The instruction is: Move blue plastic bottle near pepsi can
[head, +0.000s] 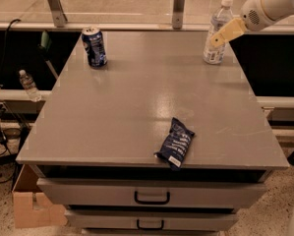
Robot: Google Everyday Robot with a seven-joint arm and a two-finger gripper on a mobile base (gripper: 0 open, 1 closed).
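Observation:
The blue plastic bottle (214,53) stands upright at the far right corner of the grey table (136,102); it is clear, with a white cap and a white-and-blue label. The pepsi can (94,46) stands upright at the far left corner, far from the bottle. My gripper (220,36), tan, on a white arm coming in from the upper right, is at the bottle's mid height, overlapping its right side. I cannot tell whether it touches the bottle.
A flat dark blue snack bag (175,144) lies near the table's front edge. A small clear bottle (28,85) stands on a ledge to the left. A cardboard box (31,205) sits on the floor at lower left. Metal posts (178,6) rise behind the table.

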